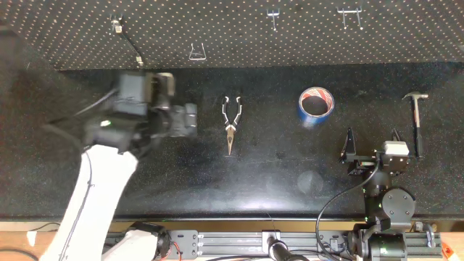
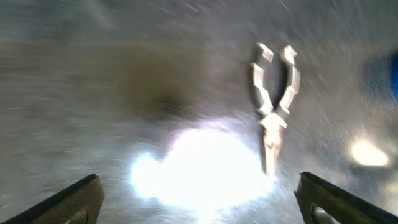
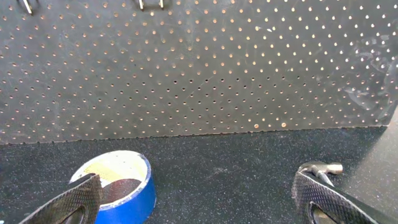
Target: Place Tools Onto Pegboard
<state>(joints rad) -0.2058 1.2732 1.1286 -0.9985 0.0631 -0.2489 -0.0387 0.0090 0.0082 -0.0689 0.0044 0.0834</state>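
Observation:
White-handled pliers (image 1: 231,119) lie in the middle of the black table, tip toward the front; the left wrist view shows the pliers (image 2: 273,106) ahead, blurred. My left gripper (image 1: 190,120) hovers left of them, open (image 2: 199,199) with nothing between the fingers. A blue tape roll (image 1: 316,104) sits right of the pliers, and a hammer (image 1: 416,119) lies at the far right. My right gripper (image 1: 371,143) rests open near the front right, the tape roll (image 3: 118,183) and hammer head (image 3: 320,168) ahead of it. The pegboard (image 1: 239,29) stands at the back.
Metal hooks hang on the pegboard: one at the left (image 1: 117,27), a wire loop (image 1: 197,52), and two at the upper right (image 1: 273,14) (image 1: 349,12). Open table lies between the pliers and the front edge.

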